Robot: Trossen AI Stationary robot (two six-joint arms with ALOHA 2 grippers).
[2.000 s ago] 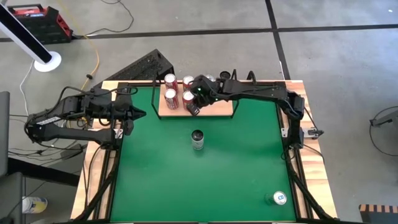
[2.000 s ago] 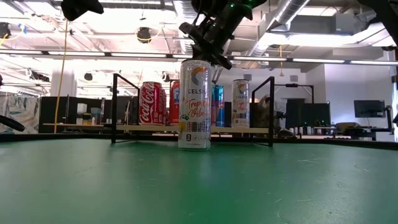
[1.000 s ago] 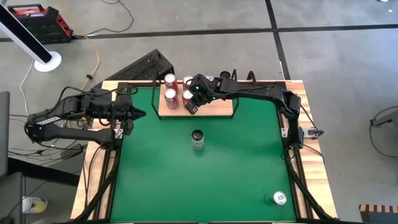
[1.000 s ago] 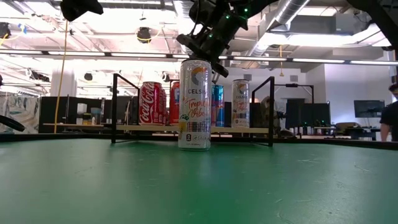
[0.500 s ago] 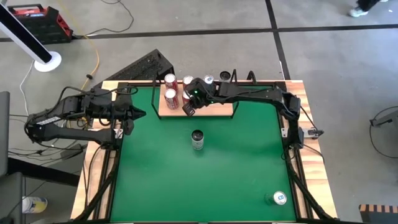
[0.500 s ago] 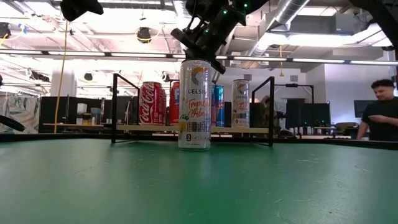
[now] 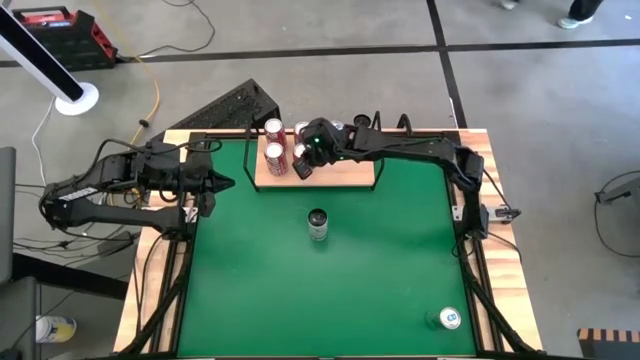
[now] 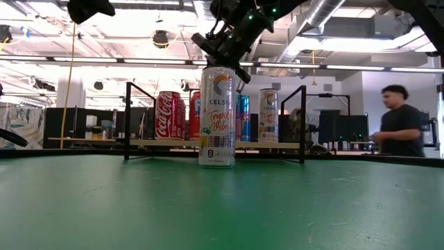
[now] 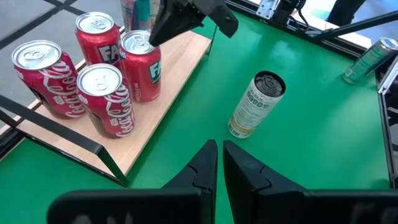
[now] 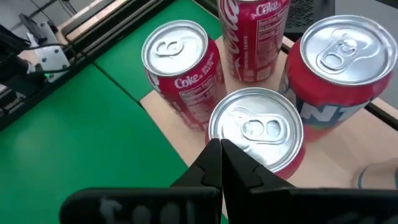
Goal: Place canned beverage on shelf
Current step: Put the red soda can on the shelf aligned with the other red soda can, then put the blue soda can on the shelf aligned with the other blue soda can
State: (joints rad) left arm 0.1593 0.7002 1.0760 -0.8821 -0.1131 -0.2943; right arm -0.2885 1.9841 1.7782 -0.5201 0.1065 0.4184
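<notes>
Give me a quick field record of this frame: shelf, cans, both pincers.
shelf: wooden board with black rails at the table's far edge
cans on shelf: four red soda cans grouped at one end, two more cans beside them
tall can: upright mid-table on the green felt, not held
second loose can: near the table's front right corner
right pincer: over the red cans on the shelf, fingers shut, holding nothing
left pincer: at the table's left edge, shut, idle
</notes>
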